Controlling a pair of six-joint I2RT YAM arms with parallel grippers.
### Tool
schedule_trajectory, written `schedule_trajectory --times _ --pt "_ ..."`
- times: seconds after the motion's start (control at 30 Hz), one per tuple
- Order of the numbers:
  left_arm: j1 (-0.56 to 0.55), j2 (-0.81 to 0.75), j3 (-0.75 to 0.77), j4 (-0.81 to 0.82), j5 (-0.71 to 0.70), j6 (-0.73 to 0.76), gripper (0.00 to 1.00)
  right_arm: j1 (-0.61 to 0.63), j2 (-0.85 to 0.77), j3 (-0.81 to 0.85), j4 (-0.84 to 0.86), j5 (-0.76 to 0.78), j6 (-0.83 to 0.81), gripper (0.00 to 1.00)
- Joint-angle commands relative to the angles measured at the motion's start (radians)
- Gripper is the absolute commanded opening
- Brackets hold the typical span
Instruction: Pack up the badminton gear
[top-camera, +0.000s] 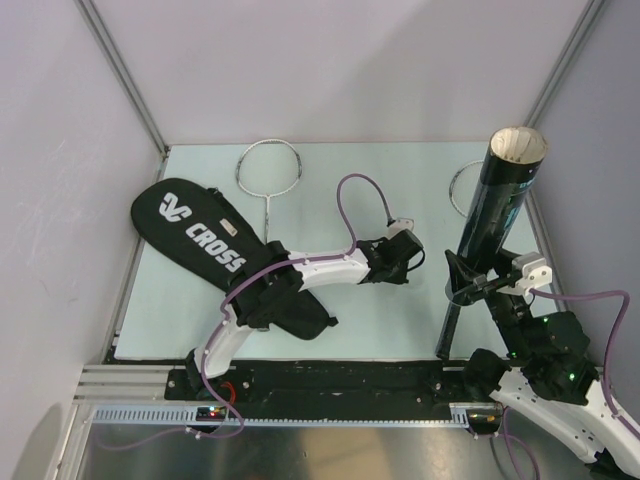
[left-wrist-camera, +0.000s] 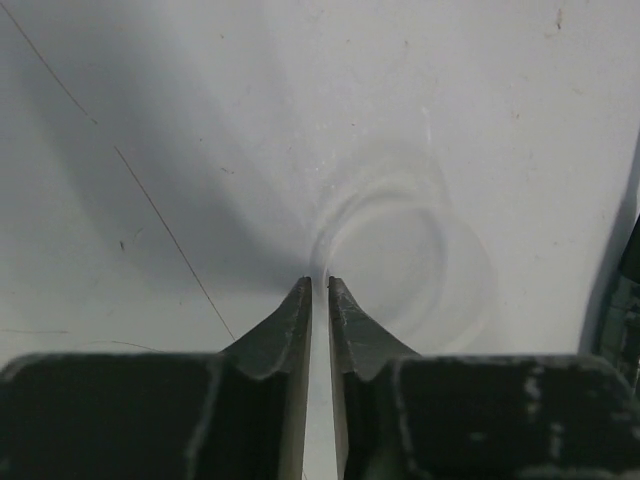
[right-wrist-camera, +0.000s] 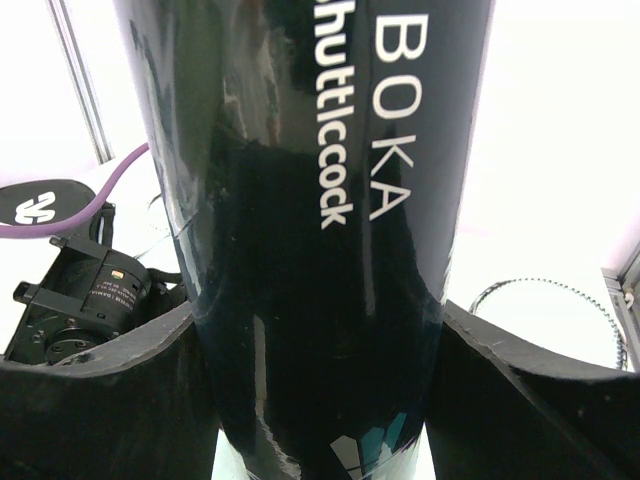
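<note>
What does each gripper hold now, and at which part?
The right gripper clamps the long black cylindrical tube on its lower half, one finger on each side. The left gripper holds nothing.

The top view is bright, even and sharp; the light looks diffuse, and shadows on the table (top-camera: 180, 320) are weak. In the left wrist view a wide grey shadow spreads from the left gripper (left-wrist-camera: 320, 287) toward 10 o'clock, and its fingers (left-wrist-camera: 272, 340) at 6 o'clock look soft. In the right wrist view the glossy tube (right-wrist-camera: 300, 250) shows white glare streaks; the background at 2 and 10 o'clock is overexposed.
</note>
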Motion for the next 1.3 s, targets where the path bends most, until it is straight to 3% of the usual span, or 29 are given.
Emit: schedule_trajectory --times 0.0,0.17,0.5,0.7,1.13,1.2,1.27 --pt "-0.002 -0.016 -0.016 -0.034 -0.057 0.022 0.14 0.001 -0.002 0.040 0.049 0.004 -0.002 0.26" --pt "0.002 -0.075 -0.059 -0.084 -0.123 0.048 0.01 0.002 0.014 0.032 0.057 -0.002 0.016 0.26" --pt "0.059 -0.304 -0.266 -0.131 -0.262 0.063 0.00 0.001 0.067 0.000 0.073 -0.046 0.116 0.26" --pt "0.151 -0.427 -0.431 -0.130 -0.252 0.059 0.00 0.002 0.098 -0.055 0.056 -0.081 0.184 0.26" --pt "0.286 -0.495 -0.548 -0.132 -0.250 0.112 0.00 0.003 0.117 -0.108 0.068 -0.074 0.210 0.26" --pt "0.296 -0.512 -0.557 -0.132 -0.252 0.118 0.09 0.003 0.114 -0.119 0.066 -0.073 0.215 0.26" --pt "0.298 -0.534 -0.560 -0.132 -0.254 0.132 0.26 0.004 0.111 -0.125 0.062 -0.071 0.217 0.26"
